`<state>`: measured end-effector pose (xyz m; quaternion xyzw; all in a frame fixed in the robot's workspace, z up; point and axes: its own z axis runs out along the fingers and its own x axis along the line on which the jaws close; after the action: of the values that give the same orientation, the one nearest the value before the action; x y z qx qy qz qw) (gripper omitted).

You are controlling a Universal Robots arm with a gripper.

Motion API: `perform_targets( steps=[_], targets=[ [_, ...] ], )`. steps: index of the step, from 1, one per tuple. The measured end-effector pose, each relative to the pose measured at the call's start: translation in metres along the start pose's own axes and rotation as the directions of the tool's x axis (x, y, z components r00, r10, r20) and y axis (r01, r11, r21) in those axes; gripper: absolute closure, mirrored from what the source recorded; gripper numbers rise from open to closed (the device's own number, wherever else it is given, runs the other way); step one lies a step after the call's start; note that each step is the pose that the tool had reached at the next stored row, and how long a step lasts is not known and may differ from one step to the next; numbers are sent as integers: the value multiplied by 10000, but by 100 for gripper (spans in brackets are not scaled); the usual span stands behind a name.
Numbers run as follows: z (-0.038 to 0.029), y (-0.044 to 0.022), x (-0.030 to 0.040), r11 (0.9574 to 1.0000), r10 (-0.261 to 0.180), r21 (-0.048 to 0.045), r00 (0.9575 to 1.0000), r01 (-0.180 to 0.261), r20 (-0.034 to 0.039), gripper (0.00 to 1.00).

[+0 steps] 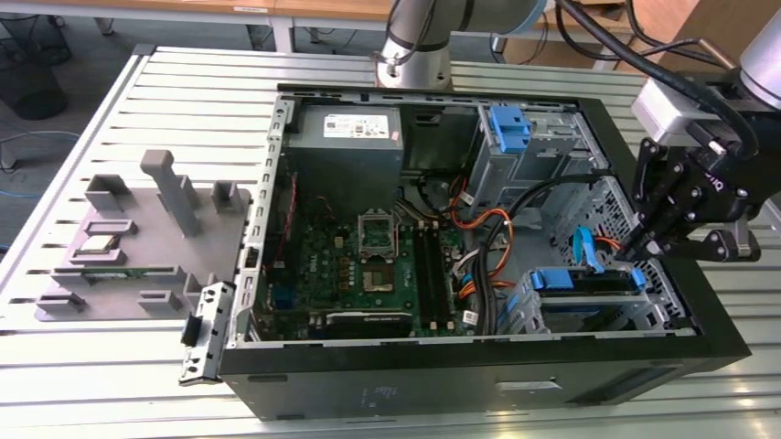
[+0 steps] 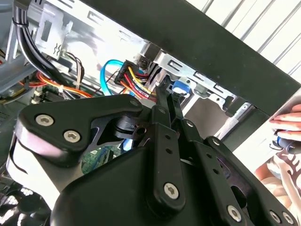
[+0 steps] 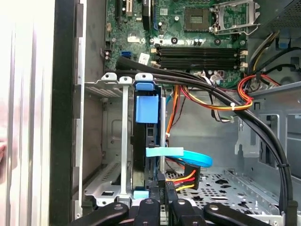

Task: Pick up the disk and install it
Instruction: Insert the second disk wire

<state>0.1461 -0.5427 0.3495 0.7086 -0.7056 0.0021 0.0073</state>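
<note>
The disk sits edge-on in the metal drive cage at the corner of the open computer case, blue rails showing, its blue tab beyond the fingertips in the first wrist view. In the exterior view the same disk lies in the cage just below and inward of the fingers. A light-blue data cable and a black connector with red, yellow and orange wires sit right beside the fingertips, at the disk's near end.

Gripper points down into the case over the cage; fingers look drawn close together, tips almost meeting at the disk's rear edge by the connector. Whether they pinch anything, cannot tell. In the second wrist view the fingers reach up toward the cage wall, tips by a small blue clip and the wire bundle.

Arm pose: wrist hangs over the case's edge at the exterior view's right, tool pointing straight down, black hoses looping above; arm base stands behind the case on the slatted table.

Farther from the fingers: motherboard, grey power supply, a grey fixture block on the table well apart. A person's hand rests outside the case wall in the second wrist view.
</note>
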Motion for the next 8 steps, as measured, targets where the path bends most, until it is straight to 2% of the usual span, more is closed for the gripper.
perform_targets(
  steps=[4, 6, 8],
  targets=[
    [3, 43, 19, 9994, 5, 346, 10000, -6, 12, 83],
    [6, 74, 31, 9989, 5, 469, 10000, -6, 19, 83],
    [9, 122, 48, 9985, 7, 552, 10000, -8, 26, 83]
  ],
)
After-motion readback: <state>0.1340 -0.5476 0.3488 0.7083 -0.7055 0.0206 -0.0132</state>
